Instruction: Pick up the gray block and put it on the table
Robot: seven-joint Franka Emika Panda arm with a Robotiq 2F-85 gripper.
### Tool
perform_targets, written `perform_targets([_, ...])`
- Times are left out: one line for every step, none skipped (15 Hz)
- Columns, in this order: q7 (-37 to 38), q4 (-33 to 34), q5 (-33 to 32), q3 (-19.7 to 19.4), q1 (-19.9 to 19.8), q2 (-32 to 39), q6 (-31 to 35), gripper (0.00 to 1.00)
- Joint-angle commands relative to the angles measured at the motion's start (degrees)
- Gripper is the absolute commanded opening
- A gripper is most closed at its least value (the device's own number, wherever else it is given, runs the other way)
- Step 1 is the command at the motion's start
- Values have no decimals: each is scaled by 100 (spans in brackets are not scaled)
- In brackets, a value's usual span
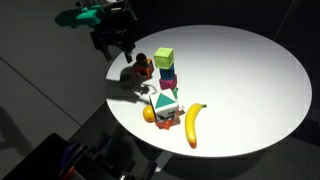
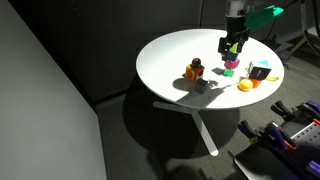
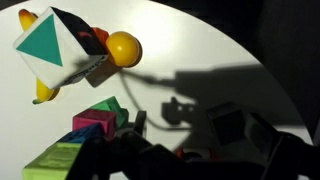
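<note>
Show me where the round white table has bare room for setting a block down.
In an exterior view, the round white table lies bare across its whole stretch right of the yellow banana and lime-green cube. Crowded: from that cube to the white block with a green triangle and the banana.

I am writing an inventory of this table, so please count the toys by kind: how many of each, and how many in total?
Blocks: 6 (lime-green block, blue block, magenta block, green block, white block with green triangle, gray block)
Banana: 1
Orange ball: 1
Toy figure: 1
Total: 9, not counting a red piece by the white block, too unclear to name.
</note>
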Motion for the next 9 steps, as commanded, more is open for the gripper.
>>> perform_targets([103,-184,122,61,-74,-518,-277,100])
perform_targets([112,-177,128,66,-74,-593,-357,100])
perform_targets([97,-164,148,72,-74,-661,-448,100])
perform_targets([81,-152,166,77,-75,-732,-536,100])
perform_targets([43,-140,205,82,-73,-801,-623,100])
perform_targets([4,-132,239,91,-68,-875,-705,100])
perform_targets([-20,-126,270,99,-65,-943,-783,100])
perform_targets([-18,-118,275,113,-59,-1014,-849,100])
perform_targets([-15,-115,285,128,-54,-1081,-905,100])
